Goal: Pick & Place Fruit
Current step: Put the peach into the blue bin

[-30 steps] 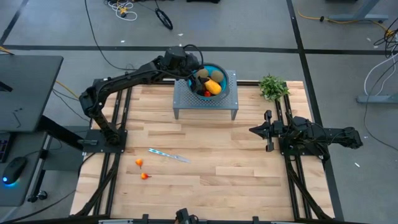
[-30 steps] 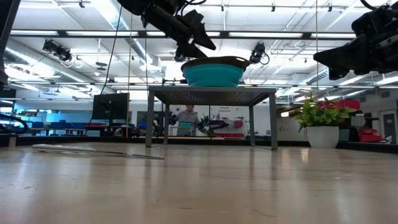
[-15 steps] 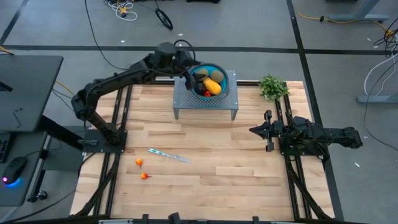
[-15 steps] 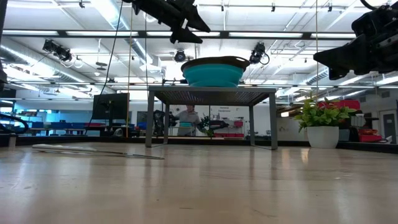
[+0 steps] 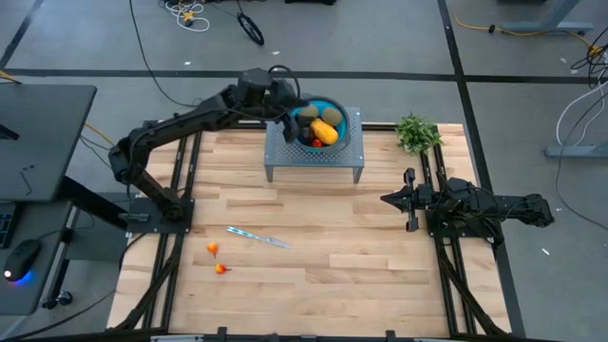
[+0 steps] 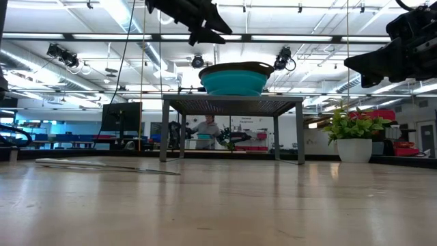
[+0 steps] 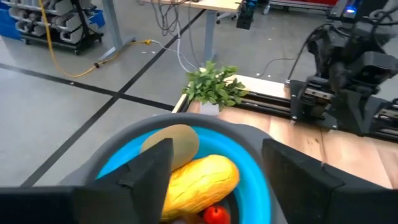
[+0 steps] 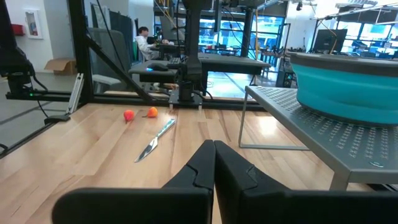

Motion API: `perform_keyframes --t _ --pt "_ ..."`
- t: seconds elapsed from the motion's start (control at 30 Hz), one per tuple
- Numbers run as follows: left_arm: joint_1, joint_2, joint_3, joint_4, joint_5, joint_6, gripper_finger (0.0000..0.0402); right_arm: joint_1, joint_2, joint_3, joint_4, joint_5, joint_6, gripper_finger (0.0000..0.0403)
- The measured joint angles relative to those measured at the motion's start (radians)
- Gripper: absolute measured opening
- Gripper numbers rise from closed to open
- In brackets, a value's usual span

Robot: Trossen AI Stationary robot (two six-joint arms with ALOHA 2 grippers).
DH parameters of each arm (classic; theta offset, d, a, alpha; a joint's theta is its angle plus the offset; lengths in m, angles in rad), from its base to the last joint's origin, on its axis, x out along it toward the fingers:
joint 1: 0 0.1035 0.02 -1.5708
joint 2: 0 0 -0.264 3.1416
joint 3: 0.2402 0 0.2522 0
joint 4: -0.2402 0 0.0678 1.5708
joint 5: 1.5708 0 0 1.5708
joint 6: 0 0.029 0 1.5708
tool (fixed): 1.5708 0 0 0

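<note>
A blue bowl (image 5: 334,106) stands on a grey perforated stand (image 5: 285,150) at the table's far middle. In it lie a yellow-orange fruit (image 7: 199,180), brown-green kiwis (image 7: 177,142) and a small red fruit (image 7: 216,214). Two tiny red-orange fruits (image 5: 212,249) (image 5: 221,269) rest on the wood at the near left. My left gripper (image 7: 214,163) hangs open above the bowl's left rim (image 5: 288,116), with nothing between its fingers. My right gripper (image 8: 214,155) is shut and waits level at the table's right side (image 5: 385,199).
A slim silvery knife (image 5: 258,237) lies on the table just beyond the two loose fruits. A potted green plant (image 5: 416,133) stands at the far right corner. Open wood stretches across the middle and the near side of the table.
My left gripper has risen clear of the bowl's rim and drawn back a little toward the table's left edge. The fruit in the bowl lies as before.
</note>
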Motion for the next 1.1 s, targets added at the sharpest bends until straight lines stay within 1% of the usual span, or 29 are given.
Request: perform_keyframes --t 0.2,0.53,1.1 --pt "-0.008 0.0 0.0 0.0 0.0 0.003 0.0198 0.0 0.0 0.0 0.0 0.0 0.0 0.0007" --pt "-0.009 0.0 0.0 0.001 0.008 -0.002 0.0134 0.0 0.0 0.0 0.0 0.0 0.0 0.0007" --pt "-0.009 0.0 0.0 0.001 0.014 0.022 0.0065 0.0 0.0 0.0 0.0 0.0 0.0 0.0007"
